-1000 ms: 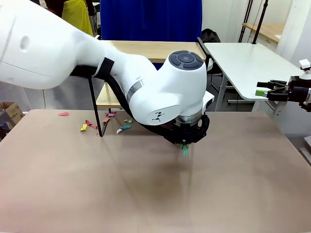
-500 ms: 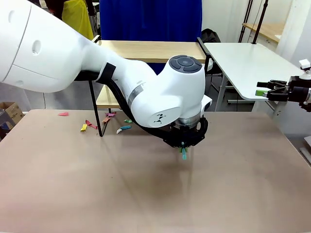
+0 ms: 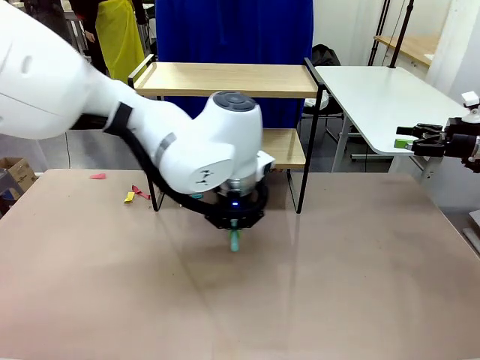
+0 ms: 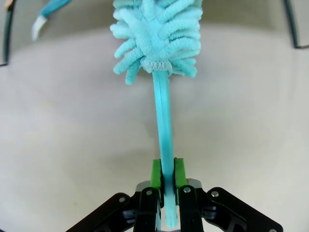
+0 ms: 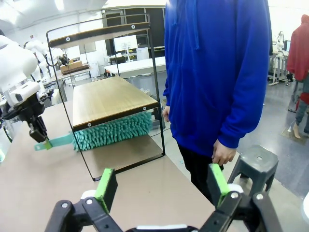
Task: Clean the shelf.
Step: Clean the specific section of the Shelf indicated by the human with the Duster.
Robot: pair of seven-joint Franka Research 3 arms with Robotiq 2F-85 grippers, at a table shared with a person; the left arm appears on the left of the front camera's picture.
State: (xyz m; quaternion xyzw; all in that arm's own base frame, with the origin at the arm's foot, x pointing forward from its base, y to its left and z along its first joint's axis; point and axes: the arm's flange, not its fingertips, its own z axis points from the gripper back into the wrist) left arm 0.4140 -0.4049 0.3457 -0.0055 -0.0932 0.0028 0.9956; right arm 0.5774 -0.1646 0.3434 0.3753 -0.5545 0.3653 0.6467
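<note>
Left hand [image 4: 167, 170] clamps one teal duster [image 4: 157, 38] under the two-board shelf [image 3: 225, 79]; right hand [image 5: 161, 181] gapes wide.

Shelf [image 3: 232, 79]: small two-tier rack, one unit.

Build: two light wood boards in a thin black metal frame, with a raised black rail along each short side of the top board [image 5: 96, 35].

Pose: upright, all legs on the tabletop, both boards level.

Place: at the far edge of the tabletop, about midway along it, long side parallel to that edge.

Lower board [image 5: 108, 99]: set well below the top one and smaller than it in the front view. It is raised clear of the tabletop, with an open gap beneath. The frame is open at front and sides.
</note>
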